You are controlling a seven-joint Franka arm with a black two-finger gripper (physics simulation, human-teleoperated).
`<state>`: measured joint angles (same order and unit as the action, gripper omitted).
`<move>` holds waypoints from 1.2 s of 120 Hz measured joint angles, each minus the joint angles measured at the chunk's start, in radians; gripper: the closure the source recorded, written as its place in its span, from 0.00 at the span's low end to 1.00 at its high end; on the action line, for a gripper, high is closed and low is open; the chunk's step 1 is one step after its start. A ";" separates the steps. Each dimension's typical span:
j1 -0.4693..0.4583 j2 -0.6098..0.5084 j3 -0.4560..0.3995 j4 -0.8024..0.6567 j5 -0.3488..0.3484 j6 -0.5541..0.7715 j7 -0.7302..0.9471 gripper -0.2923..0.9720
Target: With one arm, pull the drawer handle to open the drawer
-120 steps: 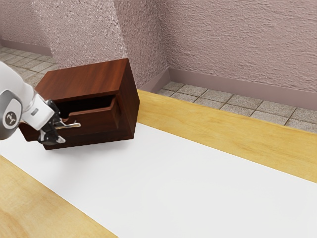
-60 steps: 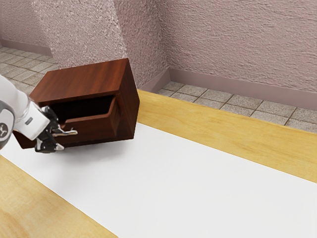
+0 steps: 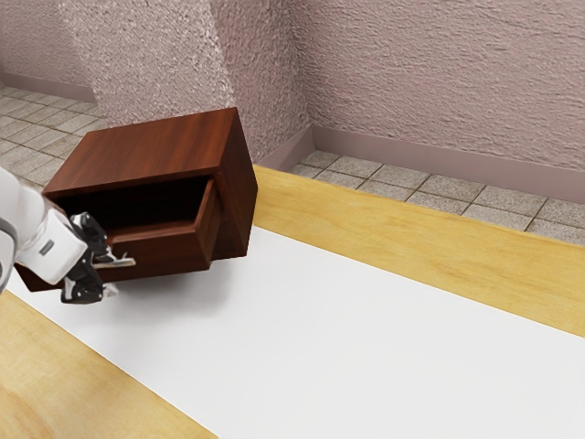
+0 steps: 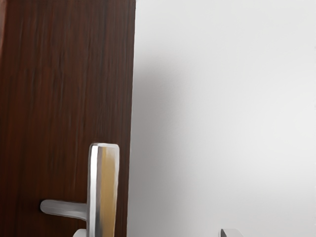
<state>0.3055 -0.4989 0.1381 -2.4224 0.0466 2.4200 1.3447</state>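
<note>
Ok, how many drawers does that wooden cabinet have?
1. The drawer is at the front of the cabinet, partly open, its handle by the claw. Hidden sides might hold more.

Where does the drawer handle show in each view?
Exterior view: handle low at the exterior view's left, on the pulled-out drawer front.
Wrist view: handle is the silver bar standing off the drawer front near its edge.
Shared landmark: the dark wood drawer front.

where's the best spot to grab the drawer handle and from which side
Take the drawer handle by its straight metal bar, near mid-length, coming head-on at the drawer front. The bar is slim and stands off the wood on a post, so the pincer can close across it.
</note>
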 joint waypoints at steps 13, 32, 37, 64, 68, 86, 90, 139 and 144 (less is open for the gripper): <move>0.001 -0.025 -0.014 -0.024 -0.001 0.003 -0.007 0.54; 0.003 -0.065 -0.022 -0.064 -0.004 0.005 -0.018 0.52; 0.005 -0.072 -0.025 -0.070 -0.008 0.005 -0.021 0.53; 0.026 -0.133 -0.032 -0.107 -0.012 0.005 -0.040 0.72; 0.026 -0.143 -0.033 -0.112 -0.008 0.003 -0.042 0.69; 0.026 -0.208 -0.055 -0.136 0.001 -0.015 -0.048 0.57; 0.026 -0.252 -0.087 -0.131 0.002 -0.027 -0.050 0.52; -0.501 -0.353 -0.157 0.240 0.069 -0.840 -0.734 0.26; -0.505 -0.300 -0.130 0.256 0.077 -0.875 -0.812 0.26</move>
<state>-0.1993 -0.7988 0.0084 -2.1661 0.1234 1.5448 0.5330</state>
